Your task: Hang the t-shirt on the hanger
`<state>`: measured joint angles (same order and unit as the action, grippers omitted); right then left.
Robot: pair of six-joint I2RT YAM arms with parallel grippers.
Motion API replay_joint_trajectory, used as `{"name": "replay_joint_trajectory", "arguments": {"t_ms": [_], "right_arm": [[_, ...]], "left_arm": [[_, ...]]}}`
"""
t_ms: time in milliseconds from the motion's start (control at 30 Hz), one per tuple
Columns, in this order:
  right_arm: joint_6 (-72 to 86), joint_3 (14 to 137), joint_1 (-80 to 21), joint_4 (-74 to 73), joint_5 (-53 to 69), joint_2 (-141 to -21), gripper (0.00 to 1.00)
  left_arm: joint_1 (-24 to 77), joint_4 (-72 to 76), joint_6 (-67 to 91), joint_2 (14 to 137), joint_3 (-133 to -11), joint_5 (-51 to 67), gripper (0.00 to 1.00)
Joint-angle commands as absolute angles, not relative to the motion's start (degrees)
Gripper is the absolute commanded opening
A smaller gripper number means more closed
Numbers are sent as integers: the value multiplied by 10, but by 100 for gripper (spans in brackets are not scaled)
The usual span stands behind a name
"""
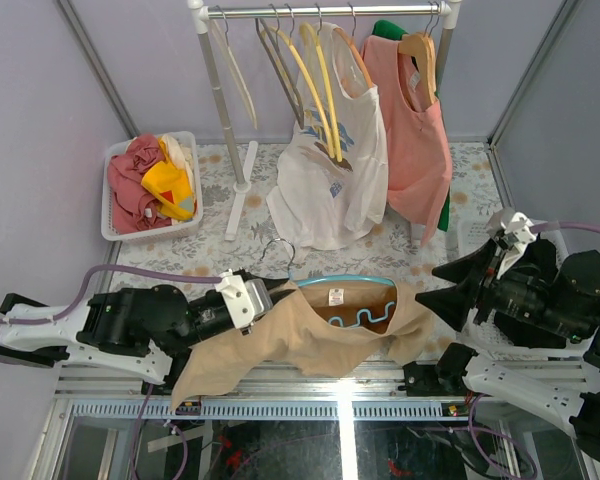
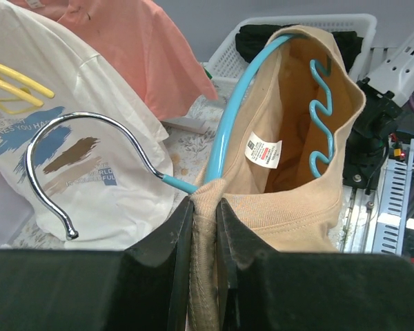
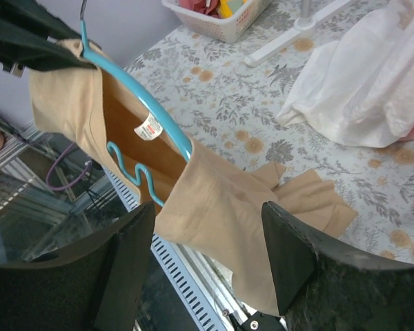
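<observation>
The tan t-shirt (image 1: 280, 340) hangs over the near table edge with the light-blue hanger (image 1: 345, 281) inside its neck opening; the white label (image 1: 335, 296) shows. The silver hook (image 1: 278, 252) sticks out to the left. My left gripper (image 1: 270, 295) is shut on the shirt's collar edge (image 2: 205, 227) beside the hook's base (image 2: 172, 179). The wavy lower bar (image 2: 322, 117) shows inside the shirt. My right gripper (image 1: 442, 283) is open and empty, just right of the shirt's shoulder (image 3: 221, 207), jaws wide apart on either side of it without touching.
A clothes rack (image 1: 320, 12) at the back holds yellow and cream hangers, a white printed shirt (image 1: 330, 170) and a salmon-pink top (image 1: 415, 130). A white basket (image 1: 150, 185) of clothes stands back left. Another white basket (image 2: 248, 41) is at the right.
</observation>
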<state>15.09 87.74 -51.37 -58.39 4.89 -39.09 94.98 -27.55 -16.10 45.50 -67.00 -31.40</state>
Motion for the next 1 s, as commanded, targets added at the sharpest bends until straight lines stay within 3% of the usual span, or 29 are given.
{"name": "replay_joint_trajectory", "arguments": {"t_ms": [0,267,433,567,667,967], "right_arm": [[166,844,-517,-565,118,-365,70],[165,804,-516,-551,187,-361,58],[162,800,-516,-537,228,-368,38],[159,794,-516,-521,260,-376,29],[157,796,-516,-511,275,-389,10],[149,799,-516,-488,318,-426,19]], "left_arm": [[1011,-254,-136,445,-706,-283,0],[1011,-270,-131,445,-731,-238,0],[1011,-274,-129,445,-738,-231,0],[1011,-273,-132,451,-741,-228,0],[1011,-271,-135,461,-743,-227,0],[1011,-260,-142,476,-746,-224,0]]}}
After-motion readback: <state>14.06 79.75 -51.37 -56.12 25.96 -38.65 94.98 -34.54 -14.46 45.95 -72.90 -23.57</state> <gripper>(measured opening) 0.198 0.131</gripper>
